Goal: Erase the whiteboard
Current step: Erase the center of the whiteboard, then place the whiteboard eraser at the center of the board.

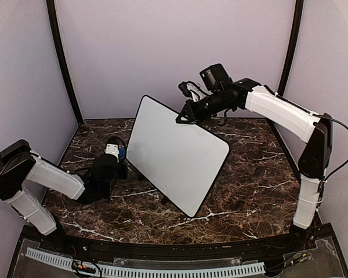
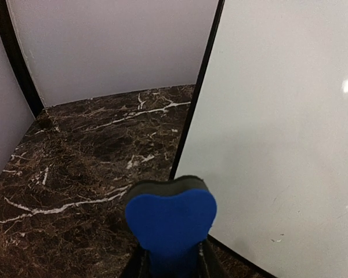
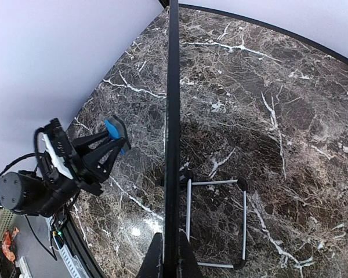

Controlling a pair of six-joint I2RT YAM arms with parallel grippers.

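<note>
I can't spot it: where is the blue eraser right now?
The blue eraser sits in the left gripper, left of centre in the top view, close beside the left edge of the whiteboard.

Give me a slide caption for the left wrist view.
Left gripper, shut on the blue eraser, poised beside the black-edged whiteboard over the dark marble table.

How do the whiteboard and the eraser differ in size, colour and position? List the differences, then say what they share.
Size: the whiteboard is far larger than the eraser. Colour: the whiteboard is white, black-edged; the eraser is blue. Position: the whiteboard stands tilted on the table; the eraser is held off the table. Shared: each is gripped, whiteboard by the right gripper, eraser by the left gripper.
</note>
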